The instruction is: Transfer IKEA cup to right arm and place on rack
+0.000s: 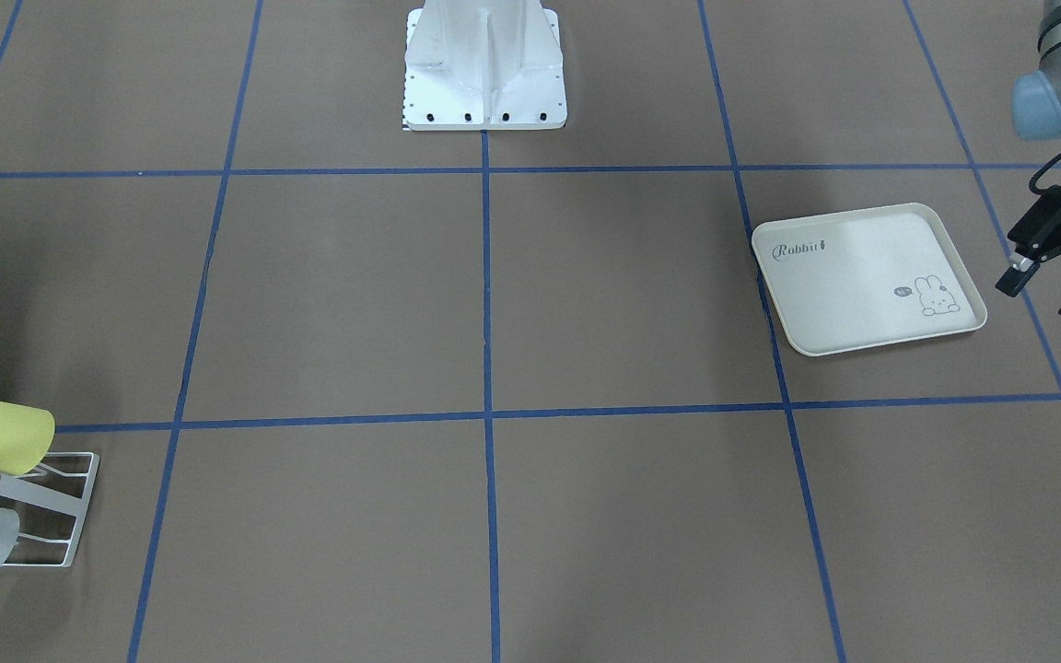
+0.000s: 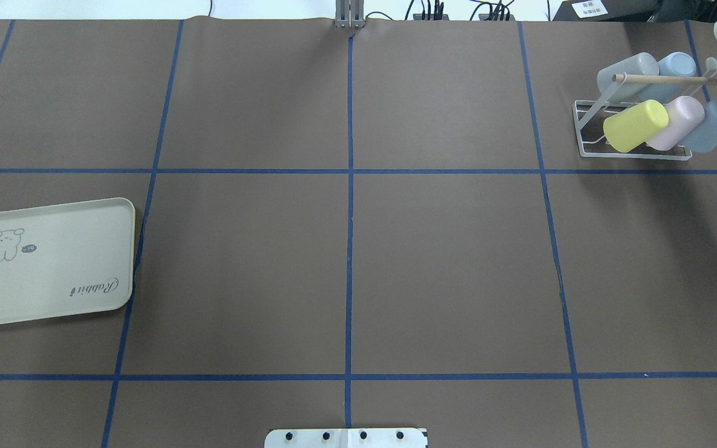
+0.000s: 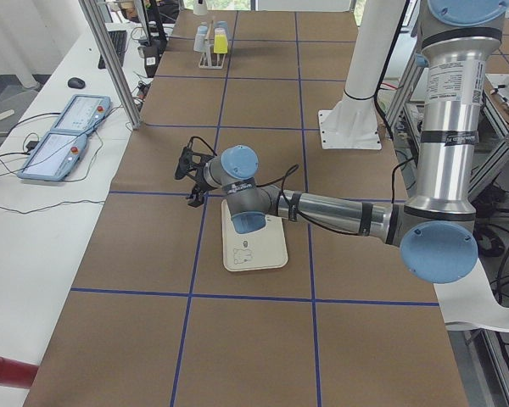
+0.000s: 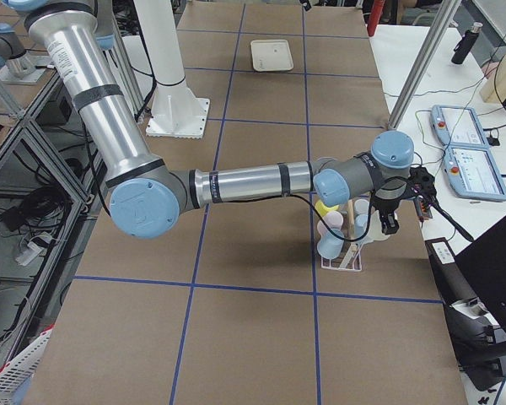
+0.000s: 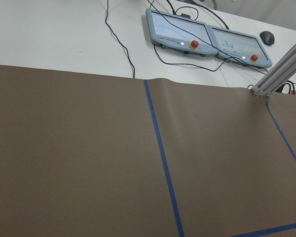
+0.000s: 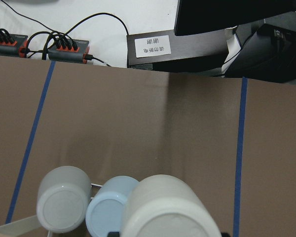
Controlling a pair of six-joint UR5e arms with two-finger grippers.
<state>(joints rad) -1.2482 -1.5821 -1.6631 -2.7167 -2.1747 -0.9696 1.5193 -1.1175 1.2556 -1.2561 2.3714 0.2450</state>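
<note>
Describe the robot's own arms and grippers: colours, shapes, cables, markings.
Both arms are silver tubes with pale blue joint caps and black bands; the left arm bears a printed label, the right arm looks alike. The left gripper is black, angular, two-fingered, with a black cable; the right gripper is black too.

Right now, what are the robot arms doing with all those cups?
The right gripper seems to be holding a pale cup up in the air just beyond the rack. Five other cups hang on the rack, and this one is not yet on a prong. The left gripper is open and empty beside the rabbit tray, which has nothing on it.
</note>
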